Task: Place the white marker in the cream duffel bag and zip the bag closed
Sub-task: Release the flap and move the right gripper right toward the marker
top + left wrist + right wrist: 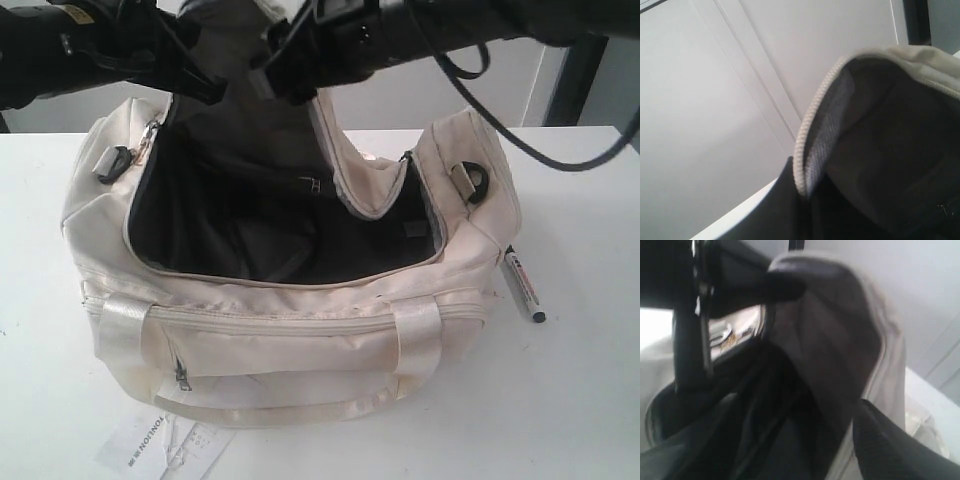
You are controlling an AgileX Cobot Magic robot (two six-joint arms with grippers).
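Note:
The cream duffel bag (300, 335) stands on the white table with its top wide open and its dark lining showing. Its top flap (262, 130) is held upright. My left gripper (205, 85) (807, 196) is shut on the flap's zipper edge (812, 120). My right gripper (292, 78) (805, 450) is beside it with its fingers wide apart, and the flap (840, 340) hangs between them. The white marker (522, 283) lies on the table just right of the bag, black tip toward the front. Neither gripper is near it.
A printed white paper tag (160, 446) lies on the table at the bag's front left. The bag's handles (270, 405) hang over its front side. Black arm cables (520, 130) loop above the bag's right end. A pale wall is behind.

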